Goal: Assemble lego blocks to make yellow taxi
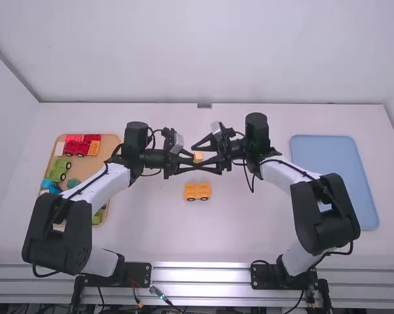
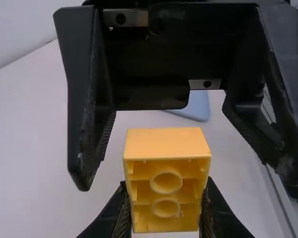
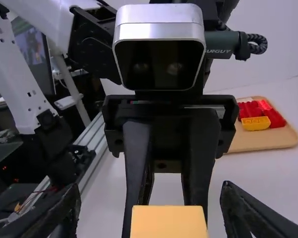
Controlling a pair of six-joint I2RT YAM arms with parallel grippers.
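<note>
White tabletop spread under both arms, and in the high view we saw them meeting above its middle, the left arm (image 1: 105,190) and the right arm (image 1: 288,180) facing each other around a yellow block (image 1: 198,157). Just nearer the camera sat a wheeled yellow base (image 1: 197,191), set centrally, we judged, so that either arm could build on it. Loose parts lay in the wooden tray (image 1: 89,165) at the left, while the blue tray (image 1: 331,160) at the right perhaps awaited the finished taxi. From the left wrist we saw the left gripper (image 2: 166,198) pinching the block by its sides, its hollow, tubed underside turned to us; the right gripper (image 2: 188,184) stood wide around it, which suggested a handover or a change of grip. Through the right wrist view we found those same wide fingers (image 3: 255,213) flanking the block, apart from it, so the left alone bore its weight; a square closing would probably keep it from twisting
</note>
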